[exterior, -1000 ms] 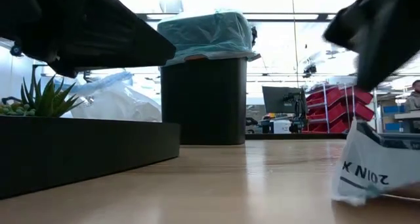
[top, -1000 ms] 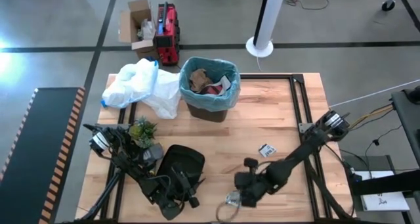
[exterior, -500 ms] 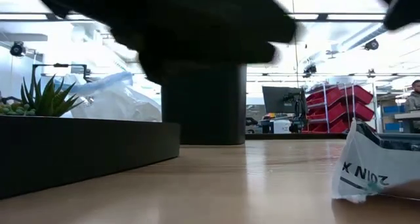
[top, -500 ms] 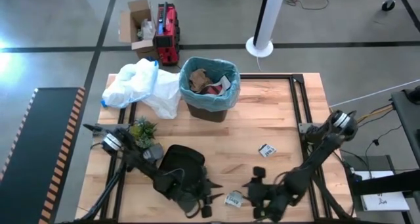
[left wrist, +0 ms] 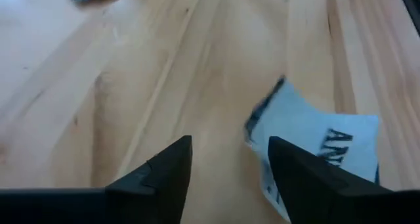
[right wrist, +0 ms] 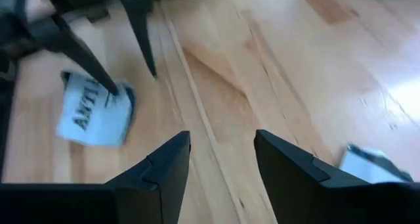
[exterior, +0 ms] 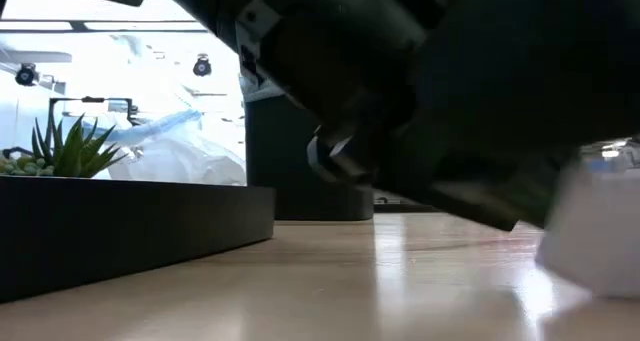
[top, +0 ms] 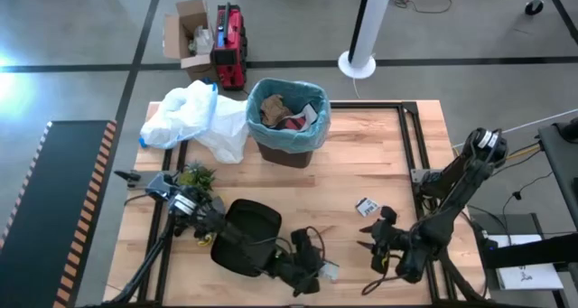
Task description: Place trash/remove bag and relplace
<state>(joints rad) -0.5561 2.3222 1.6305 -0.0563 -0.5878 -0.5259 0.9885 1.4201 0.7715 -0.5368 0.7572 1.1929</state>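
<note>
So the small white packet with dark printed lettering (left wrist: 315, 152) is lying flat on the pale wooden table (top: 379, 154), close to its near edge, right at the left gripper (left wrist: 230, 165). That gripper's jaws are spread and holding nothing; one dark finger (left wrist: 298, 175) sits at the packet's edge, the other on bare wood. My guess is it's feather-light, thin and floppy, so it'll skid if nudged. Best bet is pinching a lifted corner or edge rather than pressing down on the flat face.

The right gripper (right wrist: 220, 168) hangs just beside, also parted and empty, pointing toward the same packet. A second small printed wrapper (top: 367, 206) lies near it.

Farther back, the dark bin lined with the crinkly light-blue plastic bag (top: 291, 120) already holds crumpled brown paper. A white translucent bag (top: 194, 118) slumps beside it, and a little green plant (top: 195, 179) stands near the left arm.
</note>
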